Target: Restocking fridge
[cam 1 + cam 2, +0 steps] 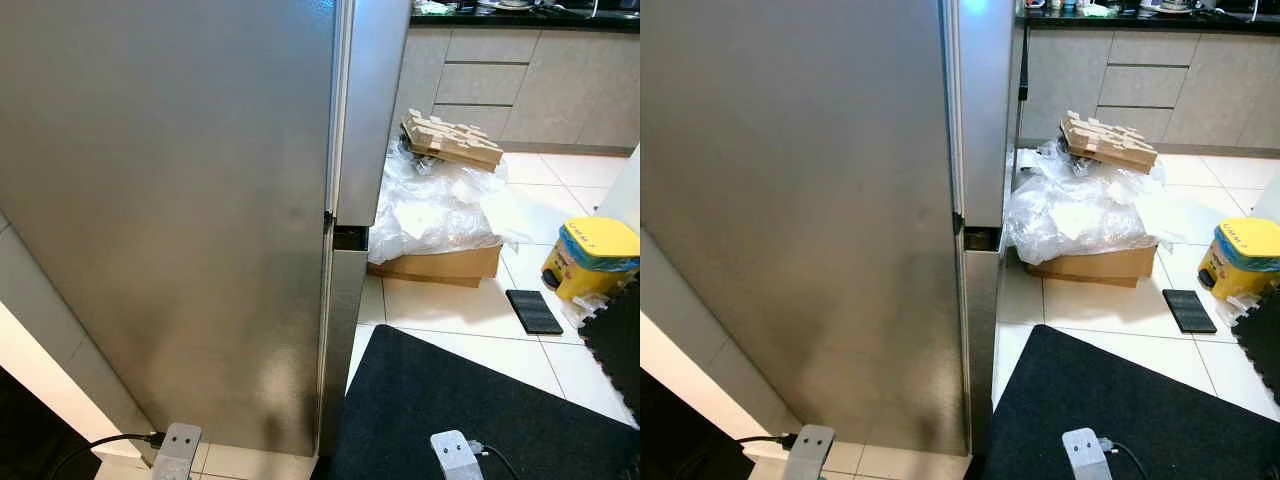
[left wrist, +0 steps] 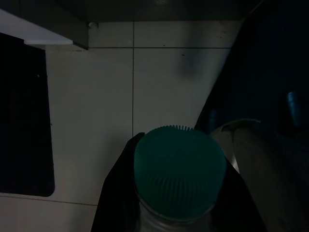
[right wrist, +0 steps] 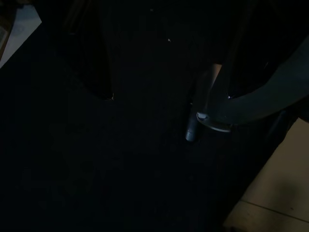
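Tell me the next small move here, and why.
Probably raise the free right arm toward the edge of the tall stainless-steel fridge door: both doors look closed, while the left pincer holds a green-capped clear bottle low above the pale floor tiles.

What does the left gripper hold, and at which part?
The left gripper holds a bottle with a green cap, its fingers around the neck just below the cap.

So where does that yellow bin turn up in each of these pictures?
Left eye view: yellow bin at the right edge, on the tiled floor.
Right eye view: same bin at the right edge, partly cut off.
Shared landmark: the cardboard box beside the fridge, left of the bin.
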Controlling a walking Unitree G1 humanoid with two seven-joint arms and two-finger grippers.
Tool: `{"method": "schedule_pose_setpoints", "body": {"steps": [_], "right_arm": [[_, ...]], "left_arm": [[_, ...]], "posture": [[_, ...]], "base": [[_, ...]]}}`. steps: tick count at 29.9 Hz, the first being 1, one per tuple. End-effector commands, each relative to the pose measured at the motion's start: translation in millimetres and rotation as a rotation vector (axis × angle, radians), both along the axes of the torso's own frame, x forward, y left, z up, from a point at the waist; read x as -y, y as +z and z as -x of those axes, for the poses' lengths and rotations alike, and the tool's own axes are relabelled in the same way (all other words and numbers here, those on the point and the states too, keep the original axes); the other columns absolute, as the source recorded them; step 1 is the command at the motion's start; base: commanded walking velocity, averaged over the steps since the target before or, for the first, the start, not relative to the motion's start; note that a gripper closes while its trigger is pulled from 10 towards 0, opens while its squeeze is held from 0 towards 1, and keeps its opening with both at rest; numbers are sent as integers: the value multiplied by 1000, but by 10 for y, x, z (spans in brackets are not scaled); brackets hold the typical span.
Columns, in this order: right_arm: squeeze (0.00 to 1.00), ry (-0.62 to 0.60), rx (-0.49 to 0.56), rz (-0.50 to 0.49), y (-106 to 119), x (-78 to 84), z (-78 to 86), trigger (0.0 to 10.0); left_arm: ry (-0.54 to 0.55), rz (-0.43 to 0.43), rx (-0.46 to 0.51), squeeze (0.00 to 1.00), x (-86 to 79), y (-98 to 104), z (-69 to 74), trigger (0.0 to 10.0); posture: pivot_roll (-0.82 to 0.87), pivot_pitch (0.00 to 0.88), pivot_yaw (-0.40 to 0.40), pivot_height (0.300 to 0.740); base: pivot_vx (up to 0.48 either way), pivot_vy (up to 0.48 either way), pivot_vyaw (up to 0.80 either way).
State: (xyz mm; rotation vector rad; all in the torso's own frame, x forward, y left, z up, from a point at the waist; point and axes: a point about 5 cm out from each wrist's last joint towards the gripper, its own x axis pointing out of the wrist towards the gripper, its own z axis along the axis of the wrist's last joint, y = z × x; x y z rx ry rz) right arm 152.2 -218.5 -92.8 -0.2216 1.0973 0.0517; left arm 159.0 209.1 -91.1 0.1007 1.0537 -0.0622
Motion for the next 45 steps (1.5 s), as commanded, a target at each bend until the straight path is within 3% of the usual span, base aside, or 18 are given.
{"method": "schedule_pose_setpoints", "body": {"steps": [1,19,45], "right_arm": [[0,-16,-8,9,-5,30,26,10000],[0,-59,2,12,7,74,17,10000],[0,-70,-3,9,-3,80,45,10000]], "left_arm": [[-23,2,-23,0,55,-24,30,10000],[-73,2,-8,0,124,10,-81,10000],[-117,-12,-24,0,126,0,-58,10000]], "posture": [[43,0,8,740],[12,0,35,740],[1,0,48,740]], "base": [[0,0,0],[0,0,0],[0,271,0]]}}
